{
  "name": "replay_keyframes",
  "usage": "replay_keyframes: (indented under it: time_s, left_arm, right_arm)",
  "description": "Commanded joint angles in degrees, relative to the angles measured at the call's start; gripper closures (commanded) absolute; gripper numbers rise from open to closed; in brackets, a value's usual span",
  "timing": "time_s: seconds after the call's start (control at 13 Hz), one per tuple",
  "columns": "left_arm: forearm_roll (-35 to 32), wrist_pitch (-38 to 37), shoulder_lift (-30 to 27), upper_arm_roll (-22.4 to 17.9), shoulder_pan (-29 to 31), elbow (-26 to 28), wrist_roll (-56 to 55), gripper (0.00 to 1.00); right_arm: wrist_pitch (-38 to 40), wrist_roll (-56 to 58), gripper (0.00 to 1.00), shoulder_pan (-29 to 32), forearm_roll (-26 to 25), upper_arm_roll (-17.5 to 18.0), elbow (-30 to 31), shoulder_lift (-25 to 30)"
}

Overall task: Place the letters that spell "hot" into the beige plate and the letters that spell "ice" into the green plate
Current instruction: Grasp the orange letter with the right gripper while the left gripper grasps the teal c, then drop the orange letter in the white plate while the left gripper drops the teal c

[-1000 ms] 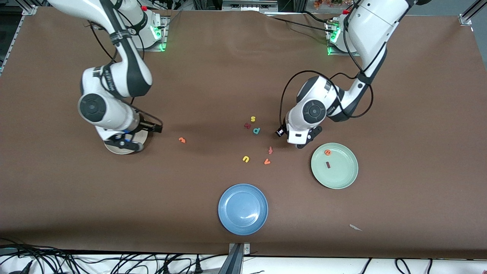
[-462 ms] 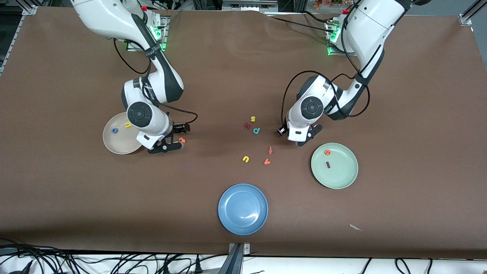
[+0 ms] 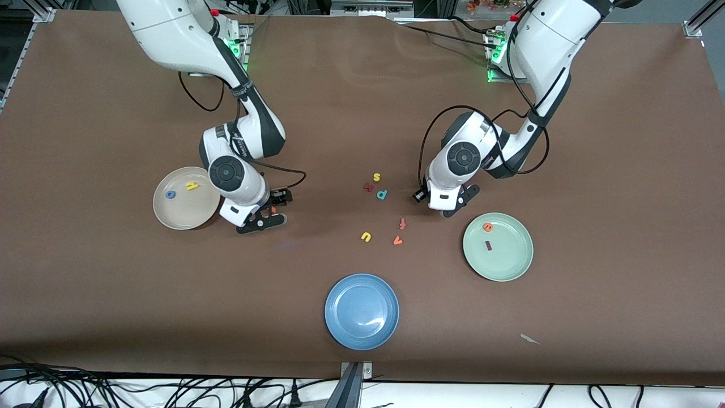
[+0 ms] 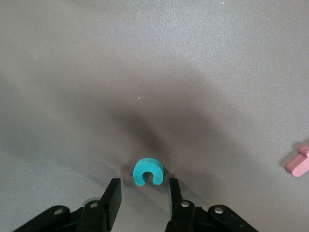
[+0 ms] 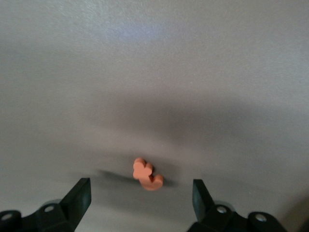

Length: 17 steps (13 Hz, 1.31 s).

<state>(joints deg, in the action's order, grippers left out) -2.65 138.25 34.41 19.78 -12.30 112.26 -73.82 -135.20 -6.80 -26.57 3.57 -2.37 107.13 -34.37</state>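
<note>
The beige plate (image 3: 180, 214) holds the yellow h (image 3: 192, 185) and the blue o (image 3: 170, 194). Beside it, my right gripper (image 3: 267, 216) stands low over the orange t (image 3: 273, 209). In the right wrist view the orange t (image 5: 146, 176) lies between wide open fingers (image 5: 82, 192). The green plate (image 3: 508, 262) holds the orange e (image 3: 487, 226) and the maroon i (image 3: 488, 245). My left gripper (image 3: 456, 205) is low beside that plate. In the left wrist view the teal c (image 4: 148, 172) lies on the table just ahead of the left gripper (image 4: 143, 187), whose fingers are apart.
Loose letters lie mid-table: yellow s (image 3: 376, 177), a maroon letter (image 3: 368, 186), teal d (image 3: 382, 194), red f (image 3: 402, 223), yellow u (image 3: 366, 237), orange v (image 3: 397, 241). A blue plate (image 3: 361, 311) sits nearer the front camera. A pale scrap (image 3: 529, 339) lies near the front edge.
My right arm left the beige plate and came down over the orange t. The left gripper shifted slightly and its fingers narrowed.
</note>
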Motion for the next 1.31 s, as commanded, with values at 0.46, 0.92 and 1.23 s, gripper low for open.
replay_keyframes:
  time_s: [0.46,0.92,1.23]
  left_arm:
    - [-1.75,2.12,0.22,-0.27,0.08,0.42,-1.24,0.88]
    - [-1.75,-9.89,-5.31,-0.45,1.05,-3.78,0.77,0.94]
    - [-1.83,-18.44,-7.25,-0.62,6.13,-7.49,12.52,0.95]
  right_arm:
    - [-1.74,-1.02,0.49,-0.15,-0.85,-0.18,1.06,-0.69]
    - [-1.30,-1.46,0.84,-0.15,-0.50,-0.35,1.33,-0.61]
    - [-0.08,-3.75,0.89,0.03,-0.49,-0.96,0.98,0.71]
